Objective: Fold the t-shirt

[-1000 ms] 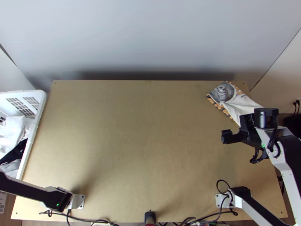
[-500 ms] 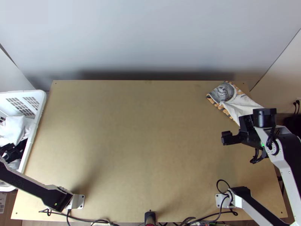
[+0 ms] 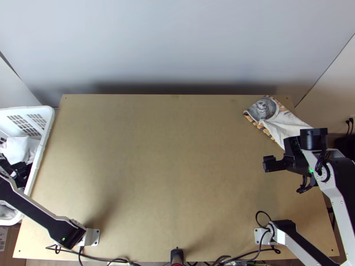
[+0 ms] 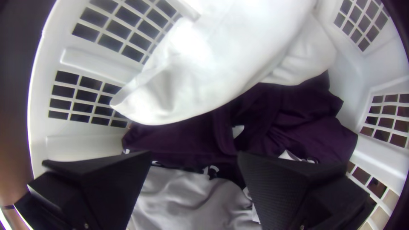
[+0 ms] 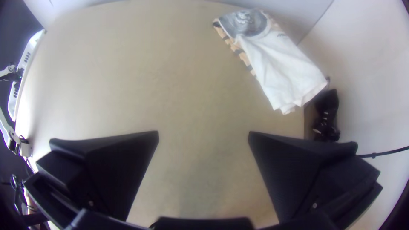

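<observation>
My left gripper (image 3: 17,170) is over the white basket at the table's left side. In the left wrist view that gripper (image 4: 194,155) stands open above a dark purple cloth (image 4: 272,115), a bunched white cloth (image 4: 221,55) and a grey one (image 4: 191,200). The right gripper (image 3: 268,163) hangs over the right part of the table; in its wrist view the gripper (image 5: 203,134) is open with nothing between its fingers. A white shirt (image 3: 282,124) with a grey print and an orange-black edge lies folded into a narrow strip at the table's far right corner.
The white laundry basket (image 3: 42,146) stands along the table's left edge, its walls around the left gripper. Bare wood (image 3: 168,168) spreads between the arms. Black cables (image 3: 115,260) run along the near edge. A wall rises behind the table.
The left arm has swung farther up the picture over the basket, its gripper coming into view among the clothes. The right arm has barely shifted. The folded shirt lies as before.
</observation>
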Available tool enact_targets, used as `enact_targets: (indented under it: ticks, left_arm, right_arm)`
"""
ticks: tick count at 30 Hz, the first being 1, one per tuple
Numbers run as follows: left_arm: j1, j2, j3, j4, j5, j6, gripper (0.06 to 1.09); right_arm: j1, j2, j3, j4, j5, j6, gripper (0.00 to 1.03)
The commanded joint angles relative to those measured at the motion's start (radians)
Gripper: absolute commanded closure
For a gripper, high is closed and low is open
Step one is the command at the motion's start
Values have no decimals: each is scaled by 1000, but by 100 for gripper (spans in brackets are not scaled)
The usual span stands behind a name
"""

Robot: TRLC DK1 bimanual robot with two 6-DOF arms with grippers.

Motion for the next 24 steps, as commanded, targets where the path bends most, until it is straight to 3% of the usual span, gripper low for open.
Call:
enact_targets:
  ticks: [1, 7, 24]
  left_arm:
    - [-25, 114, 117, -90, 34, -57, 10]
    - [-48, 207, 190, -160, 34, -55, 10]
    - [40, 232, 304, -151, 31, -34, 11]
  right_arm:
    - [-23, 8, 1, -12, 0, 3, 5]
    - [-46, 8, 5, -26, -1, 4, 5]
    - [-65, -14, -13, -41, -13, 12, 5]
